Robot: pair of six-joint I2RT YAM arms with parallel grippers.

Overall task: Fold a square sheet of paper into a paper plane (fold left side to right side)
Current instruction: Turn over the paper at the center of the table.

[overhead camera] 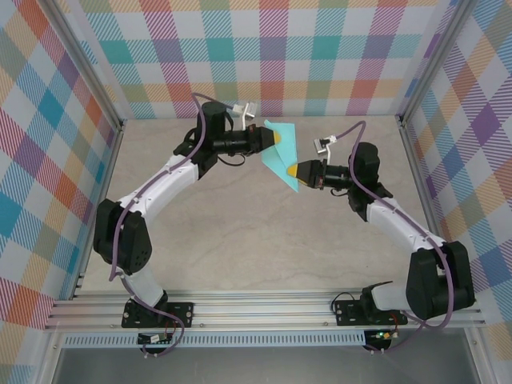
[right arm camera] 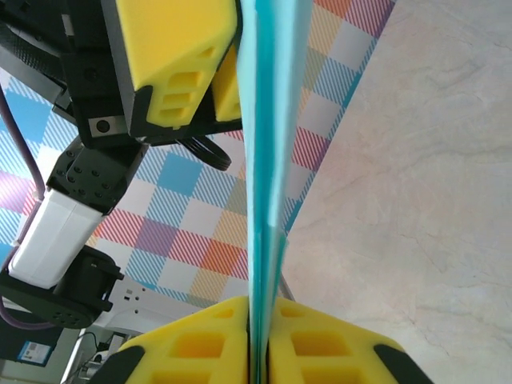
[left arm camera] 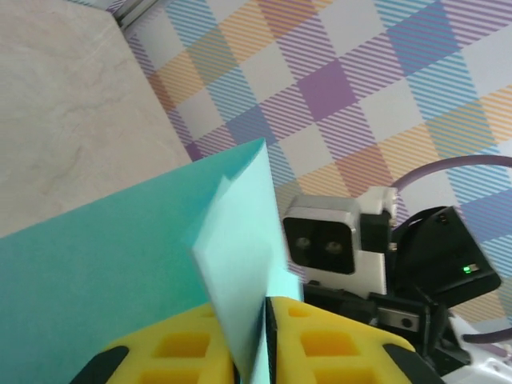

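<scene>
inside the clenched right tool (right arm camera: pixel 260 320) sits the paper (overhead camera: pixel 282 149) edge; left tool's (left arm camera: pixel 250 324) grip unclear.

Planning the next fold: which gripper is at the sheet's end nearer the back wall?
The left gripper, at the far end of the square sheet of paper; the right gripper takes its near tip.

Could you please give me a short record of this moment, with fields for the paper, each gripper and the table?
paper: turquoise, one flap folded over, held on edge between the two arms, apparently lifted off the table; not yet a plane
left gripper: yellow fingers closed on the paper's far end
right gripper: yellow fingers shut on the paper's near end
table: beige, marbled surface below the paper
</scene>
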